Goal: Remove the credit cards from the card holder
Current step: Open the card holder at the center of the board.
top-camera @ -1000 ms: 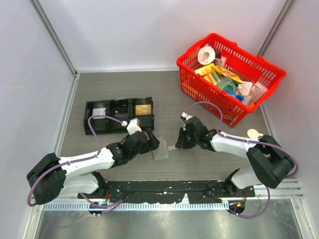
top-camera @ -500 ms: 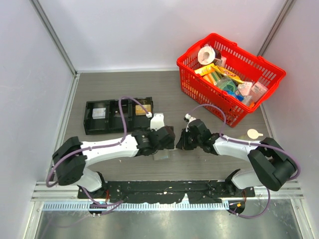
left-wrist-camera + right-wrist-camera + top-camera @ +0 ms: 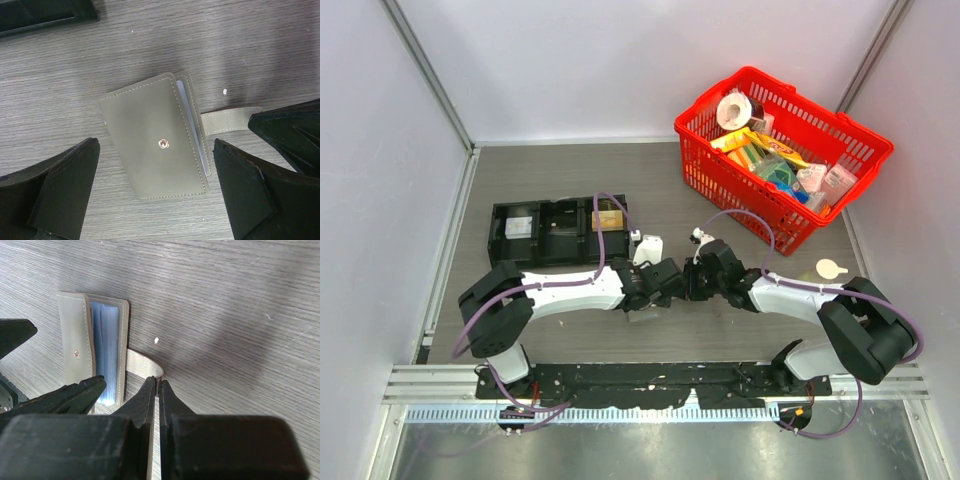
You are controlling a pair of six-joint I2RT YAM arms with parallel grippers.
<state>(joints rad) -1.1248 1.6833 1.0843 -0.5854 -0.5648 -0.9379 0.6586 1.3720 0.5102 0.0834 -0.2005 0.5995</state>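
Note:
The card holder lies shut on the table, grey side up, with a metal snap in the middle. Its strap sticks out to the right. My left gripper is open just above it, one finger on each side, not touching. My right gripper is shut on the strap's end, and its finger shows in the left wrist view. In the right wrist view the card holder shows pale blue pocket edges. No credit card shows on its own. In the top view both grippers meet over the holder and mostly hide it.
A long black three-compartment tray lies behind and left of the grippers; its corner shows in the left wrist view. A red basket full of items stands at the back right. A small pale round object lies by the right arm.
My left gripper has turned and shifted slightly right, and hangs open over the card holder. The right gripper has stayed at the strap, shifting only slightly.

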